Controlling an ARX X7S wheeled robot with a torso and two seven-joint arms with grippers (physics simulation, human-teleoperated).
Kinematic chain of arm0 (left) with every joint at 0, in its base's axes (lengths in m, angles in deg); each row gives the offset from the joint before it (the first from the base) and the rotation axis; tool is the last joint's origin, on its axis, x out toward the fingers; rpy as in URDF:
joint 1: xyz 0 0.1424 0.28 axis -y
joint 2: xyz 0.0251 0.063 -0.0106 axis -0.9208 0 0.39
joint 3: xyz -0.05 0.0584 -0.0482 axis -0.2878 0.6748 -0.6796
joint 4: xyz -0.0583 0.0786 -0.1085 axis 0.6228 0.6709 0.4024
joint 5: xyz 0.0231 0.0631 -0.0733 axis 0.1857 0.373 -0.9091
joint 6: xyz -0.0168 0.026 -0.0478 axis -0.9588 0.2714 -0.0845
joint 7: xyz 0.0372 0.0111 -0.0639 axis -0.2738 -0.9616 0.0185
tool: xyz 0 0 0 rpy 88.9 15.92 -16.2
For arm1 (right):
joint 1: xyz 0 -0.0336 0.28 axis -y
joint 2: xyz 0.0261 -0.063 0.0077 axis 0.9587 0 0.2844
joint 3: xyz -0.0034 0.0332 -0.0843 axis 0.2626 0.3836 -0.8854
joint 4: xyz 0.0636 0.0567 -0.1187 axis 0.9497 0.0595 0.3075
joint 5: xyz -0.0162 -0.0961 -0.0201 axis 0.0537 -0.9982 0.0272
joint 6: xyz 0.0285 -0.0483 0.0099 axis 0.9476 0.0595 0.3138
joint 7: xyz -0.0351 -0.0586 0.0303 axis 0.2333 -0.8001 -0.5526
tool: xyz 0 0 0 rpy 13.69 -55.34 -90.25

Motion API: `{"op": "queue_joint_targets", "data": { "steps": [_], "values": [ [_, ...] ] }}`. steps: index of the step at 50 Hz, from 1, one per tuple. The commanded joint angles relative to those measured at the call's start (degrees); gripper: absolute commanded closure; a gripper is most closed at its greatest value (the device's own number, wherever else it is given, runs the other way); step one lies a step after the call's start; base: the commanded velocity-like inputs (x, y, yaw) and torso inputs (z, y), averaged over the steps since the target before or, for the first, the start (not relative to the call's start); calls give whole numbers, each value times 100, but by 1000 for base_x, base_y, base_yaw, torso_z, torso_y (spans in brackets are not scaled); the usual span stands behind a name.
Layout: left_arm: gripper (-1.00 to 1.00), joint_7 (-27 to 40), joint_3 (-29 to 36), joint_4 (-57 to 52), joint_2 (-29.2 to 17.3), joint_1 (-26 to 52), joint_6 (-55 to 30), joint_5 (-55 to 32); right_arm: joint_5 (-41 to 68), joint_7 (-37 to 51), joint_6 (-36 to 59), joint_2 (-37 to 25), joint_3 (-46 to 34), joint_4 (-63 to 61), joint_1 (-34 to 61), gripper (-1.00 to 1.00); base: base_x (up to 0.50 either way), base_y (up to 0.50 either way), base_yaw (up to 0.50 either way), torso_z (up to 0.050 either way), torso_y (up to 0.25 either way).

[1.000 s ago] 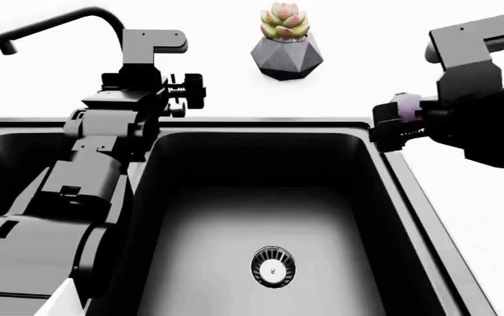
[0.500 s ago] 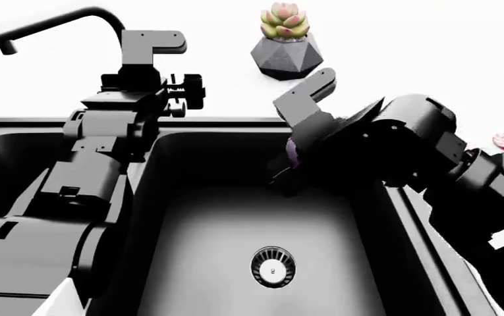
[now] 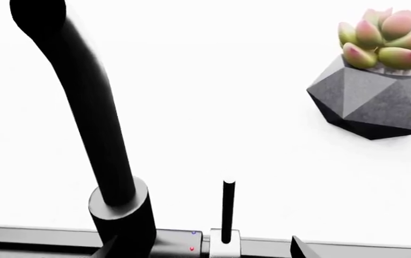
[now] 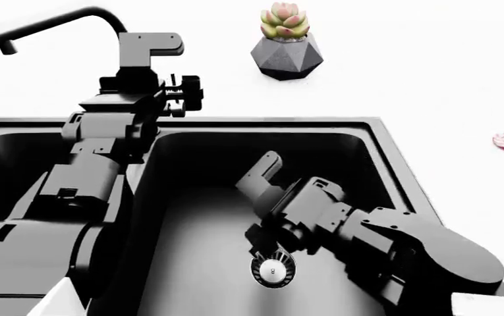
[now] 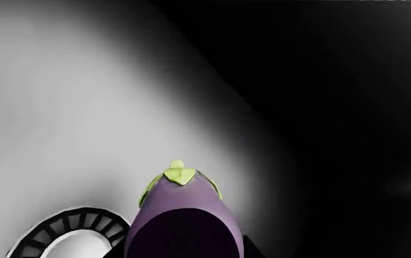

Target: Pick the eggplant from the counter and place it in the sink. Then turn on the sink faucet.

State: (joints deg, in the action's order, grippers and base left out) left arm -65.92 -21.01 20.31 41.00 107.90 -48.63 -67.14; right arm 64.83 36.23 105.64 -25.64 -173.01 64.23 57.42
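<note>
1. Down inside the sink (image 4: 392,164), the right gripper (image 4: 267,245) clasps the eggplant (image 5: 184,215) low over the basin floor, just beside the drain strainer (image 4: 273,270).
2. Best to lower gently, then release beside the strainer.
3. Left gripper (image 4: 184,92) waits near the faucet (image 3: 83,107) lever (image 3: 228,207); its jaws' state is unclear.

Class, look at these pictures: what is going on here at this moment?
The right gripper is down inside the sink, holding the eggplant just above the basin floor, beside the drain. The left gripper hovers over the counter near the faucet; its lever is untouched. A potted succulent stands behind the sink.
</note>
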Motion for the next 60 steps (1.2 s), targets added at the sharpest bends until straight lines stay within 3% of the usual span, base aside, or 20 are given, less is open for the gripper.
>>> {"op": "queue_joint_targets", "data": {
  "steps": [1, 42, 43, 52, 60],
  "values": [
    [-100, -97, -244, -1, 101, 1, 9, 265, -786, -425, -141, 307, -145, 217, -468, 100, 0, 0, 0, 0, 0],
    [-100, -102, -284, -1, 100, -79, 27, 288, -1541, -995, -297, 308, -129, 169, -1228, 100, 0, 0, 0, 0, 0],
    [-100, -102, -287, -1, 98, -78, 27, 290, -1522, -1012, -299, 308, -117, 134, -1193, -100, 10, 0, 3, 0, 0],
    [-100, -103, -309, -1, 85, -103, 35, 307, -1507, -1039, -346, 308, -123, 62, -1082, -100, 0, 0, 0, 0, 0],
    [-100, -119, -291, -1, 81, -50, 8, 327, -1099, -592, 18, 261, 11, -592, -434, -100, 0, 0, 0, 0, 0]
  ]
}}
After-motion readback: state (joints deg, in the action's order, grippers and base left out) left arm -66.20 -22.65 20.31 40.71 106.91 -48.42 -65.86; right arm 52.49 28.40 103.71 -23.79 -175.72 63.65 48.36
